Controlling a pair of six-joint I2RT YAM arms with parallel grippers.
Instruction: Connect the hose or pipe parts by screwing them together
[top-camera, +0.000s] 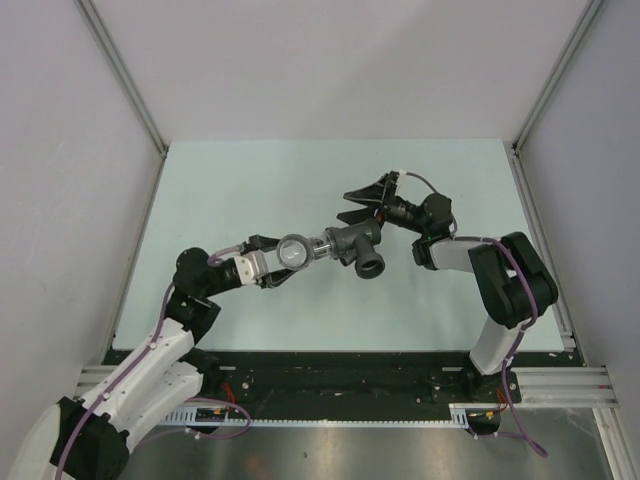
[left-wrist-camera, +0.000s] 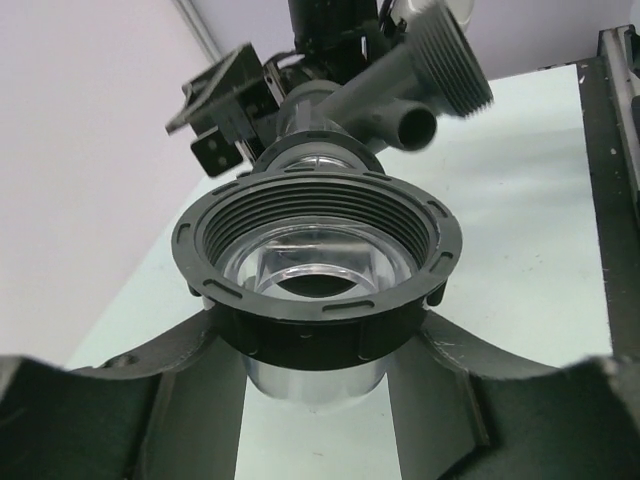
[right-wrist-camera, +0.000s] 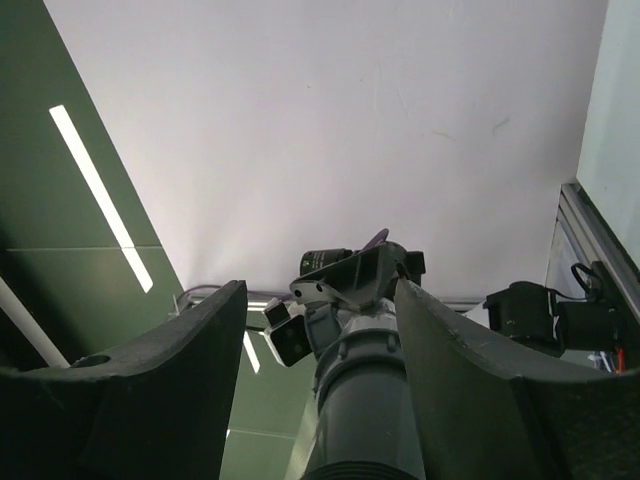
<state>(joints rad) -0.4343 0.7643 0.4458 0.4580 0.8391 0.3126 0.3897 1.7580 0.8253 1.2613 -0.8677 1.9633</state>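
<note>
My left gripper (top-camera: 277, 262) (left-wrist-camera: 318, 330) is shut on the black ring nut (top-camera: 293, 252) (left-wrist-camera: 315, 270), one finger pressing each side of it. A clear light-grey connector (left-wrist-camera: 318, 375) sits inside the nut. The dark grey T-shaped fitting (top-camera: 355, 243) (left-wrist-camera: 400, 90) (right-wrist-camera: 365, 400) joins the connector's far end, and the whole assembly hangs above the table. My right gripper (top-camera: 346, 207) (right-wrist-camera: 320, 290) is open just behind the fitting's pipe. The pipe lies in front of both fingers, not between them.
The pale green table (top-camera: 300, 180) lies below, with white walls on three sides and aluminium posts at the back corners. A black strip and a metal rail (top-camera: 340, 365) run along the near edge by the arm bases.
</note>
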